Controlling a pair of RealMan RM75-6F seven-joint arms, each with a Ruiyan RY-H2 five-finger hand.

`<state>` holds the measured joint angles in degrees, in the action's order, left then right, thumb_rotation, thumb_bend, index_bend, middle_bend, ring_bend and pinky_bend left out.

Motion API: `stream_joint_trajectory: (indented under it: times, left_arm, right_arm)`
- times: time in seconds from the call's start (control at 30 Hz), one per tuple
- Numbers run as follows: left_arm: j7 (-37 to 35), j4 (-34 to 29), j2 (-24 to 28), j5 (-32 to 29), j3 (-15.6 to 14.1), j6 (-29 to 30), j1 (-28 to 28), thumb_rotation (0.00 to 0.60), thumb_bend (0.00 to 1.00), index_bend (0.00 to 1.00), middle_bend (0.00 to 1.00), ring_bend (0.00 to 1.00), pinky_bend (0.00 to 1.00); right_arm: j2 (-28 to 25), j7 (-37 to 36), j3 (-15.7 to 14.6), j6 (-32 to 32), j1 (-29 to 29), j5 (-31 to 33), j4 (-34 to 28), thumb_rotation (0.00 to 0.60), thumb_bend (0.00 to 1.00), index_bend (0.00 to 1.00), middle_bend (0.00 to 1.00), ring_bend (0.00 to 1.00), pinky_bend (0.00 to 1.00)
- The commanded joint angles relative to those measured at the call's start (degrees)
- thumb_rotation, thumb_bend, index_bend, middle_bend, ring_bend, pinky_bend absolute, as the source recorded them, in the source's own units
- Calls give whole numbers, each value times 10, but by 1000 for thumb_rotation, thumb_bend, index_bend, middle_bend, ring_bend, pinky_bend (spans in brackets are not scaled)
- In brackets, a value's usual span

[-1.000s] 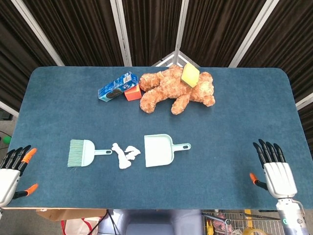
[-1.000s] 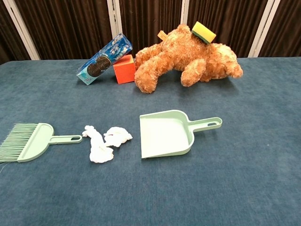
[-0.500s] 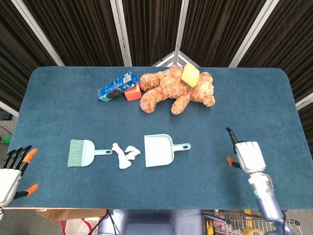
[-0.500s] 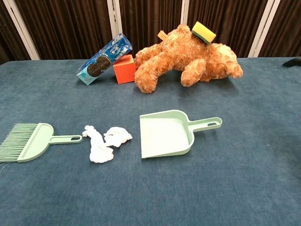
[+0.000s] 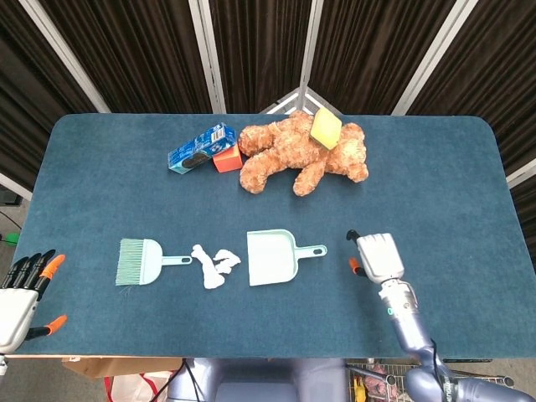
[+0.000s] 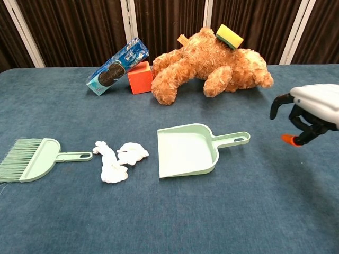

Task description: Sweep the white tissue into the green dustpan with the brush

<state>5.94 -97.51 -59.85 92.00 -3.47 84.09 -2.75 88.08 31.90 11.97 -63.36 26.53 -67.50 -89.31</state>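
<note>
A mint green dustpan [image 5: 272, 257] [image 6: 185, 150] lies at the table's middle, its handle pointing right. Crumpled white tissue [image 5: 213, 265] [image 6: 117, 159] lies just left of the pan's mouth. Left of the tissue lies the green brush [image 5: 141, 260] [image 6: 32, 159], bristles to the left. My right hand [image 5: 377, 255] [image 6: 310, 114] hovers a short way right of the dustpan handle, fingers curved downward and apart, holding nothing. My left hand [image 5: 21, 289] stays at the front left corner off the table's edge, fingers spread and empty; the chest view does not show it.
At the back of the blue table [image 5: 100, 184] lies a brown teddy bear [image 5: 301, 155] [image 6: 212, 63] with a yellow sponge [image 5: 326, 127] [image 6: 229, 35] on it. Left of the bear stand an orange cube [image 5: 227, 158] [image 6: 140, 77] and a blue packet [image 5: 201, 147] [image 6: 116, 66].
My right hand has travelled left from the table's front right edge to just right of the dustpan handle, its fingers curving down. The left hand and all objects have not moved.
</note>
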Motion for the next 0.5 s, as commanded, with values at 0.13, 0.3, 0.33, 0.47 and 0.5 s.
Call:
stream_joint_trajectory:
  times: [0.13,0.3,0.33,0.47,0.5]
  left_arm:
    - [-4,-1,2,-1,0,-2,-1,600,0,0,0,0,0]
    - [-8,-1,5,-3,-1,-3,0,600,0,0,0,0,0]
    - [-9,-1,5,-4,-1,-4,0,600,0,0,0,0,0]
    - [-11,0,6,-5,-1,-5,-1,600,0,0,0,0,0]
    - [-11,0,6,-5,-1,-6,-1,600,0,0,0,0,0]
  right_arm:
    - [40,18,4,5,24,24,22,600,353,386,840,842,902]
    - [65,24,5,4,35,41,39,600,353,386,840,842,903]
    - [69,26,4,4,37,44,42,600,353,386,840,842,903]
    - [79,29,-2,-1,39,49,45,600,353,386,840,842,903]
    - [86,30,-3,0,41,52,52,600,353,386,840,842,903]
